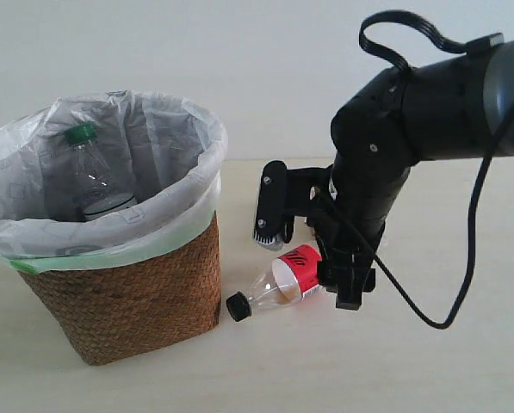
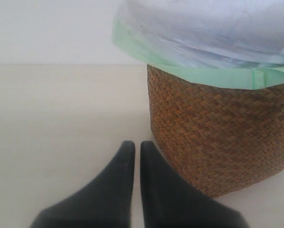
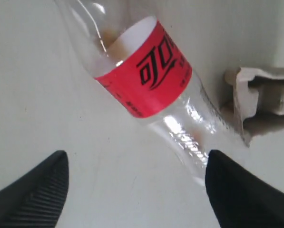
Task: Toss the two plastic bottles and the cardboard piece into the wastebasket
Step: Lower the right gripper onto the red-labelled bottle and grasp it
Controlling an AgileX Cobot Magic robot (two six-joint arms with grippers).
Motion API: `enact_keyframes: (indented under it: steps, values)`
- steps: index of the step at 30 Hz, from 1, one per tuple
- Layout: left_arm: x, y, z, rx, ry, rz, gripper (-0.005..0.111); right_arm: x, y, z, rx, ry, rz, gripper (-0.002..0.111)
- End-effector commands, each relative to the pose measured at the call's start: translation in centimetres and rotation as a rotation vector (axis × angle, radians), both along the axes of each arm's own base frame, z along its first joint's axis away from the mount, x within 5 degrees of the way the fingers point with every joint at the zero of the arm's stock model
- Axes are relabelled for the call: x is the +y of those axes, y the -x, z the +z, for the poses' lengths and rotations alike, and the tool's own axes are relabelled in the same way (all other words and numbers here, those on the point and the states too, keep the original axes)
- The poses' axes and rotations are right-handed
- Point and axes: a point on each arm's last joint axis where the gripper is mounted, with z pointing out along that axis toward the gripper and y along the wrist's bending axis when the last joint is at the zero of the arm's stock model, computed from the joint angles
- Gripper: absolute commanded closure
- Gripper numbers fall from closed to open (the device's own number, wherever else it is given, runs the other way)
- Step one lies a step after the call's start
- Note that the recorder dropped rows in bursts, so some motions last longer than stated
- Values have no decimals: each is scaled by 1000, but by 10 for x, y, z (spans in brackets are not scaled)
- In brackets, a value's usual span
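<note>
Red-labelled bottle (image 1: 293,274) lies on its side on the pale table (image 1: 394,361) at lower centre of the exterior view. Its black cap (image 1: 238,307) points to the lower left and ends just beside the foot of the wastebasket (image 1: 127,301). The wastebasket fills the left of that view. Inside its white liner bag (image 1: 166,138) the green-capped bottle (image 1: 89,172) stands leaning.

The right pincer (image 3: 137,156) is spread wide and grips nothing. In the right wrist view its two dark fingers (image 3: 37,194) sit far apart, and the clear lower body of the red-labelled bottle runs down between them toward one finger. Whether that finger touches the plastic cannot be told. In the exterior view the black right arm (image 1: 394,129) comes down from the upper right over the bottle's base end.

The cardboard piece (image 3: 260,88), tan with raised walls, rests on the table close by the bottle's base.

The left pincer (image 2: 134,148) is clenched to a thin slit with nothing between its fingers. It is well above the table, just beside the woven wall of the wastebasket.
</note>
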Motion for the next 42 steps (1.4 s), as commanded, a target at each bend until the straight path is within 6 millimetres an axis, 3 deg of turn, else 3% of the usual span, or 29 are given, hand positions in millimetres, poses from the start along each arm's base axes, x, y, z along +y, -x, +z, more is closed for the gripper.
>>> enact_keyframes:
  steps: [1, 8, 13, 18, 22, 26, 28, 30, 32, 38, 42]
  values:
    - [0, 0, -1, -5, 0, -8, 103, 1, 5, -15, -41, -8, 131, 38]
    - [0, 0, -1, -5, 0, -8, 103, 8, 9, -32, -188, -102, 304, 38]
    - [0, 0, -1, -5, 0, -8, 103, 7, 11, -37, -204, -71, 378, 38]
    - [0, 0, -1, -5, 0, -8, 103, 13, 5, -70, -172, -33, 441, 38]
    - [0, 0, -1, -5, 0, -8, 103, 24, -2, -86, -257, -93, 507, 38]
    - [0, 0, -1, -5, 0, -8, 103, 25, -3, -102, -231, -88, 510, 40]
    - [0, 0, -1, -5, 0, -8, 103, 25, -3, -105, -224, -86, 510, 56]
    - [0, 0, -1, -5, 0, -8, 103, 25, -3, -103, -220, -80, 508, 88]
    - [0, 0, -1, -5, 0, -8, 103, 24, -2, -104, -210, -73, 505, 108]
    - [0, 0, -1, -5, 0, -8, 103, 20, 0, -102, -174, -49, 476, 108]
    - [0, 0, -1, -5, 0, -8, 103, 10, -3, -86, -166, -53, 401, 108]
